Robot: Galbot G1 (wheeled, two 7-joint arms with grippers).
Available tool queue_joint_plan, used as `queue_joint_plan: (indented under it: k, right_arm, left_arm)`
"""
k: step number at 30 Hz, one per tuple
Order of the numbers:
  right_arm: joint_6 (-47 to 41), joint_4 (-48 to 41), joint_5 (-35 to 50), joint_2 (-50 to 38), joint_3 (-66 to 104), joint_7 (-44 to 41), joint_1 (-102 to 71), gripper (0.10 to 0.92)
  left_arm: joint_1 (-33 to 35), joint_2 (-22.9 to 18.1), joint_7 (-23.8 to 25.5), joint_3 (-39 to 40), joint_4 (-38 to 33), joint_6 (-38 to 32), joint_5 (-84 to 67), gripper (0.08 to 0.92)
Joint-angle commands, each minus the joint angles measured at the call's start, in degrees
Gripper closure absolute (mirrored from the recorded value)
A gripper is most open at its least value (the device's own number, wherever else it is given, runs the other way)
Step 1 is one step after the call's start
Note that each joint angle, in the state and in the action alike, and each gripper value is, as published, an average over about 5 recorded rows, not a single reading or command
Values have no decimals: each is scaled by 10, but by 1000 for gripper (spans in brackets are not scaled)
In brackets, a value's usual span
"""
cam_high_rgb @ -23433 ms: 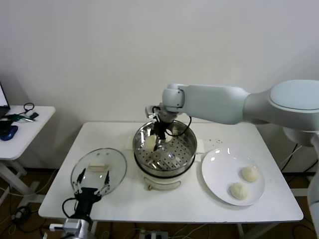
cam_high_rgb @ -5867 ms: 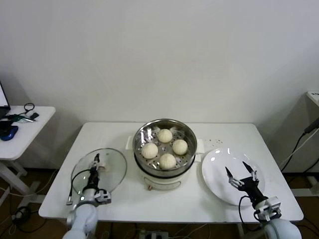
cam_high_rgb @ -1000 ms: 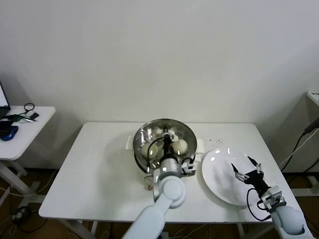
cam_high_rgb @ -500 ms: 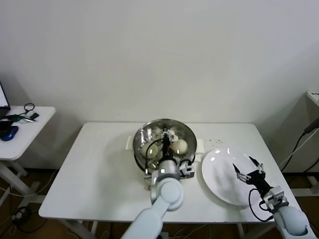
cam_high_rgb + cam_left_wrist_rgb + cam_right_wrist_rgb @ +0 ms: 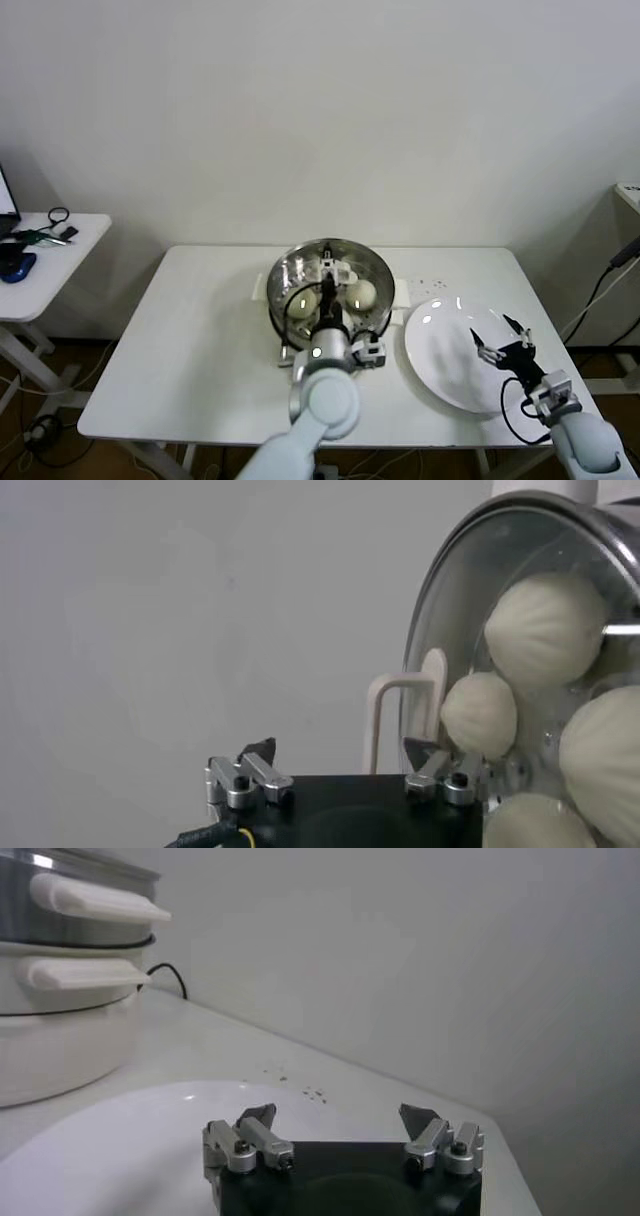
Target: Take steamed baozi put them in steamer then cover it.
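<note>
**A:** Where is the cover [image 5: 300, 272]?

**B:** It sits on the steamer [image 5: 276, 305], mid desk [image 5: 200, 340]. The baozi [image 5: 360, 293] show under the glass.

**A:** And your jaws?

**B:** My left jaws are spread wide and hold nothing. The handle [image 5: 400, 715] is just past them, at 12 o'clock. My right jaws are spread too, over the plate [image 5: 440, 350], at 4 o'clock from the steamer.

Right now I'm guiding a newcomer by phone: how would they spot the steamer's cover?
On the white table, find the shiny steamer at its middle, left of the flat white plate. The cover sits on it: a clear glass lid, metal-rimmed, with a cream bar handle, baozi visible beneath.
</note>
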Motion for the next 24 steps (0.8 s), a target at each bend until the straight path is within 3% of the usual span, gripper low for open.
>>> queue_joint_plan:
  k: [1, 7, 15, 20, 24]
  right_arm:
    - [-40, 19, 7, 1, 2, 13, -2, 203]
    - [-44, 28, -1, 2, 2, 18, -5, 203]
    - [-34, 44, -5, 8, 5, 20, -13, 203]
    - [-30, 51, -7, 14, 8, 21, -14, 203]
    - [-31, 63, -4, 16, 15, 18, -17, 203]
  left_arm:
    - [38, 45, 1, 3, -95, 28, -20, 195]
    - [84, 71, -11, -11, -146, 28, -54, 177]
    - [141, 110, -94, -109, -236, 24, -219, 177]
    - [179, 148, -224, -221, -256, -107, -461, 177]
    - [230, 149, -286, -319, -256, -218, -624, 177]
